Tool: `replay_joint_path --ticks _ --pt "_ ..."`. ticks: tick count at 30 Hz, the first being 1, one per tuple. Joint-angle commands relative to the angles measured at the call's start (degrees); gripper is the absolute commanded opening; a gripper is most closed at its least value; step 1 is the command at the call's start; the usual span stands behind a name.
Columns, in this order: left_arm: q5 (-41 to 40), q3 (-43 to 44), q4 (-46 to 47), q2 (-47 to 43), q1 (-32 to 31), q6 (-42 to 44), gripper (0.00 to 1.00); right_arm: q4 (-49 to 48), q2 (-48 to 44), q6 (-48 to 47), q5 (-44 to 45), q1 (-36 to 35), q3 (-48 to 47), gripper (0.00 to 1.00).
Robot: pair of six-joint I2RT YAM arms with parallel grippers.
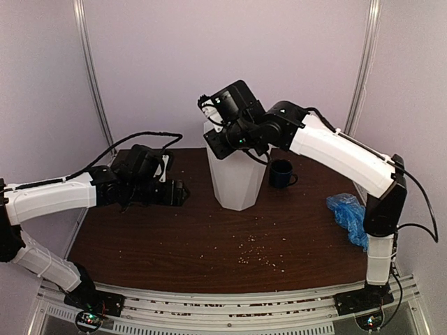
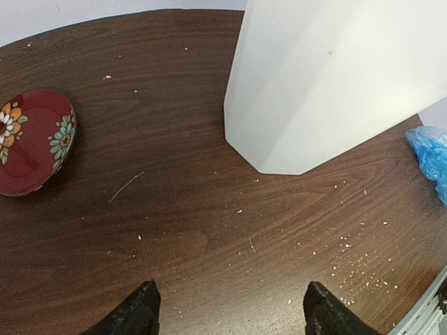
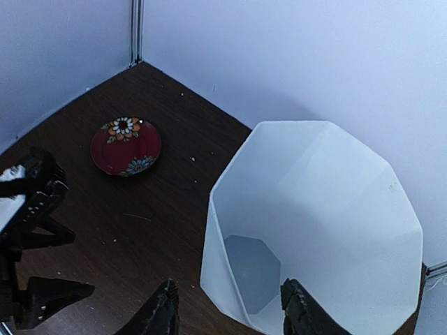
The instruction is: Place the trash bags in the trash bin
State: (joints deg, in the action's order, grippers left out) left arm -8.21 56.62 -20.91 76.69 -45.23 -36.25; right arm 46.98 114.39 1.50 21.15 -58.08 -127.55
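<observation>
The white faceted trash bin [image 1: 237, 180] stands upright at the table's middle back; its inside [image 3: 255, 272] shows nothing in it. The light-blue trash bag [image 1: 349, 215] lies crumpled on the table's right edge, next to the right arm's base, and also shows in the left wrist view [image 2: 429, 157]. My right gripper [image 1: 219, 144] hovers over the bin's left rim, open and empty [image 3: 230, 310]. My left gripper [image 1: 179, 192] is open and empty [image 2: 230, 310], low over the table, left of the bin and apart from it.
A dark blue mug [image 1: 281, 173] stands right of the bin. A red flowered dish [image 3: 126, 146] lies at the back left [image 2: 31, 139]. Small crumbs are scattered on the brown table [image 1: 258, 255]. Walls close in behind and at both sides.
</observation>
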Motion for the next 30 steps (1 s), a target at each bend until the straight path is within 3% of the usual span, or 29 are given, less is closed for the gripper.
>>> replay_joint_path --ticks 1,4,9,13,16,20,23,30 --pt "1.13 2.7 2.9 -0.29 -0.29 2.85 0.73 -0.2 -10.65 4.66 0.47 -0.08 3.48 0.53" --pt "2.59 3.22 3.62 -1.17 -0.4 5.15 0.73 -0.62 -18.32 10.07 3.62 -0.05 11.64 0.54" --pt "4.8 1.37 6.1 -2.2 -0.8 7.39 0.72 -8.83 -36.77 23.37 9.76 0.62 42.3 0.56" --pt "5.91 1.12 6.13 -1.35 -0.91 7.2 0.72 -4.11 -45.01 39.47 9.35 7.92 56.85 0.6" --pt "6.8 1.1 6.54 -0.75 -0.92 7.3 0.72 -1.71 -49.79 45.57 4.42 15.73 65.26 0.6" --pt "7.65 1.01 6.82 0.4 -1.0 7.94 0.72 0.1 -53.97 46.79 1.61 24.8 72.0 0.61" --pt "7.98 0.64 7.35 1.12 -0.97 8.23 0.72 2.87 -54.45 45.48 2.37 29.98 73.68 0.75" --pt "8.21 1.34 7.37 3.04 -1.0 9.26 0.72 1.01 -52.41 40.59 -0.42 44.72 76.92 0.87"
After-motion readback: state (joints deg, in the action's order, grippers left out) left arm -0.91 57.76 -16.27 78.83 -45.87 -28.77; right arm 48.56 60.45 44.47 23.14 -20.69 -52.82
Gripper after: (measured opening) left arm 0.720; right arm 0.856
